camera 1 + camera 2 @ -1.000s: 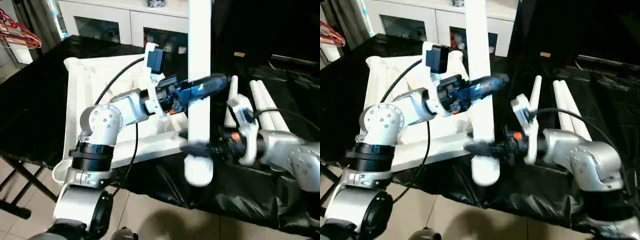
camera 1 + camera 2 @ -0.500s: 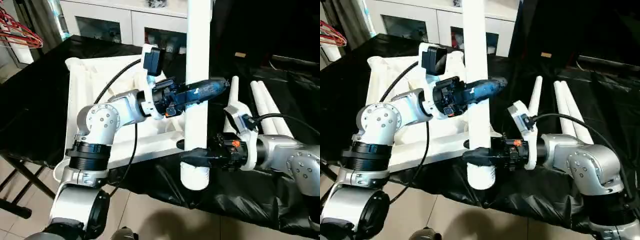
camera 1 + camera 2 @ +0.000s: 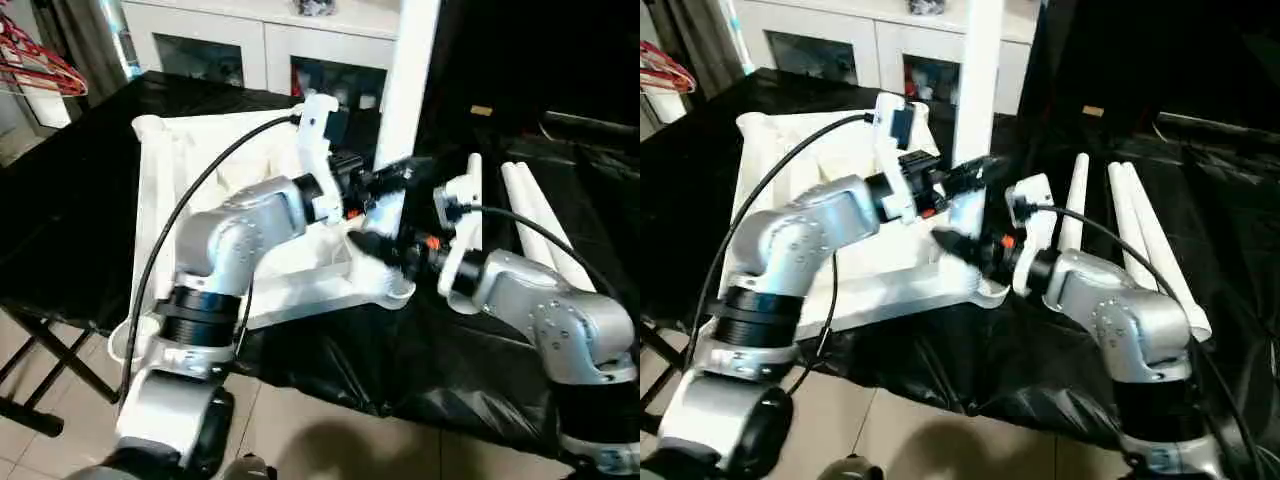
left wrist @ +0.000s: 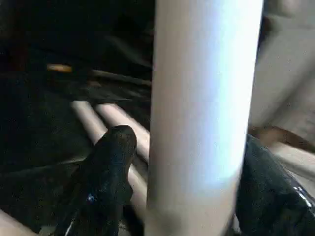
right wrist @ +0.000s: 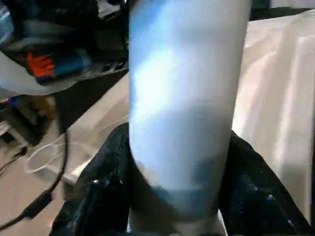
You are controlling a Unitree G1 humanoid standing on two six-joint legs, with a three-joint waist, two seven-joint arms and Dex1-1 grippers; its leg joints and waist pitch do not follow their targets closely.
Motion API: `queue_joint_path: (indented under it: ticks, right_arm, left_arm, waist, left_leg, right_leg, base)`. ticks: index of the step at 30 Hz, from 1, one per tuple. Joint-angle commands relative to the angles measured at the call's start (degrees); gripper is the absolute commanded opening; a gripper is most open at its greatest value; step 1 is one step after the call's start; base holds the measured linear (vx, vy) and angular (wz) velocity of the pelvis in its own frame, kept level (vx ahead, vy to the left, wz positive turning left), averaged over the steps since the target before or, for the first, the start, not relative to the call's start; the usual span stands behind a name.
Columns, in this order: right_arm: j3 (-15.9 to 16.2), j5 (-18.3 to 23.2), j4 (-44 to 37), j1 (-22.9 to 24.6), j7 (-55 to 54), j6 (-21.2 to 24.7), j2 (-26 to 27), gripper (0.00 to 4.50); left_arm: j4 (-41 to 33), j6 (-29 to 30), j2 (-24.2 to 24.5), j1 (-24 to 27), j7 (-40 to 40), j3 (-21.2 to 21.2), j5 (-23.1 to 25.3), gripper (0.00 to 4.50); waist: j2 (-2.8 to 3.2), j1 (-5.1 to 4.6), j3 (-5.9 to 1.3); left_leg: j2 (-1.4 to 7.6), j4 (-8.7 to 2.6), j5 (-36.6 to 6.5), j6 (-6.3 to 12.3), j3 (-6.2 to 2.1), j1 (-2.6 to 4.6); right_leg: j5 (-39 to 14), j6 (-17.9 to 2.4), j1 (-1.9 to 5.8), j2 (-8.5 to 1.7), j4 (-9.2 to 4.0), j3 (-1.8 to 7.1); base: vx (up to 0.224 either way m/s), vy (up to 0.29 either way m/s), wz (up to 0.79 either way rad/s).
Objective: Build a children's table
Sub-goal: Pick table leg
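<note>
At the far left edge, red wire hangers [image 3: 40,70] hang beside the white glass-doored cabinet [image 3: 250,45] that runs along the back. In front of it a table draped in black cloth [image 3: 70,200] carries the children's table top [image 3: 165,190], which lies upside down with its ribbed underside showing and a round corner socket [image 3: 150,125] at its far left corner. Part of the top is hidden behind the robot's silver left forearm [image 3: 235,235] and the black cable [image 3: 190,200] that loops over it.

The upright leg [image 3: 410,70] stands at the top's near right corner, rising past the upper edge of the head views and leaning a little to the right. Its lower end sits at the corner socket [image 3: 395,290] there, though the two grippers crowd in front and I cannot tell how far it has seated.

The left gripper [image 3: 395,180] reaches in from the left, its fingers [image 4: 106,162] set on either side of the leg; a thin gap shows at one finger, so the hold looks loose. The right gripper [image 3: 965,245] comes from the right lower down, its black fingers [image 5: 106,172] pressed against both sides of the leg near its base, closed around it.

Further right, three spare legs [image 3: 1140,230] lie side by side on the black cloth, well apart from the top, partly crossed by the right arm's cable [image 3: 1110,240].
</note>
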Motion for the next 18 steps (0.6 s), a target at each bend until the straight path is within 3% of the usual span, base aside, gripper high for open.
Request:
queue_joint_path:
  ticks: [1,5,6,10,11,18]
  right_arm:
    - [-0.25,-0.44,-1.8,-0.43,-1.23,-1.38,0.4,1.9]
    - [0.16,-0.79,-2.22,0.0,-2.36,-1.33,1.33,1.89]
    - [0.21,-0.82,-2.38,0.14,-2.72,-1.23,1.43,1.89]
    - [0.18,-0.83,-2.83,0.48,-2.75,-0.54,1.29,1.89]
    - [0.23,-0.72,-3.16,0.78,-2.56,-0.4,0.94,1.89]
    - [1.28,-1.52,-3.86,1.32,-1.56,-0.51,-0.69,1.89]
  left_arm:
    - [-0.51,-1.46,-0.71,-0.99,4.55,1.19,2.39,2.72]
    - [-0.68,-3.63,-1.89,-1.26,6.33,1.36,2.88,2.59]
    - [-0.75,-3.76,-2.05,-1.31,6.88,1.29,2.92,2.29]
    - [-0.6,-4.07,-2.06,-1.44,7.51,0.89,3.81,2.19]
    - [-0.72,-4.23,-1.87,-1.35,6.87,0.43,3.97,1.97]
    - [-2.88,-5.41,-0.94,-0.5,4.1,-2.85,4.65,1.89]
  waist:
    - [-0.29,-0.1,-4.64]
    - [-0.37,-0.35,-4.57]
    - [-0.33,-0.38,-4.54]
    - [-0.22,-0.57,-4.54]
    - [-0.2,-0.53,-4.58]
    - [-0.29,-0.59,-4.55]
  left_leg:
    - [4.74,-3.34,-1.28,2.56,-2.1,0.83]
    - [4.65,-3.36,-1.48,2.86,-2.12,0.76]
    - [4.65,-3.37,-1.58,2.86,-2.1,0.76]
    - [4.69,-3.37,-1.56,2.83,-2.14,0.83]
    - [4.72,-3.35,-1.43,2.91,-2.14,0.86]
    - [4.83,-3.41,-1.59,2.8,-2.16,0.89]
  right_leg:
    - [-5.62,-5.87,3.51,-8.32,-4.08,4.48]
    - [-6.94,-4.92,3.48,-8.23,-4.31,4.41]
    - [-7.14,-4.86,3.44,-8.25,-4.32,4.41]
    - [-6.84,-4.79,3.32,-8.11,-4.26,4.42]
    - [-6.56,-4.7,3.32,-8.14,-4.26,4.44]
    - [-6.32,-4.68,3.34,-8.14,-4.17,4.47]
  base:
    - [0.0,0.0,0.0]
    - [0.0,0.0,0.0]
    - [0.0,0.0,0.0]
    - [0.0,0.0,0.0]
    - [0.0,0.0,0.0]
    - [0.0,0.0,0.0]
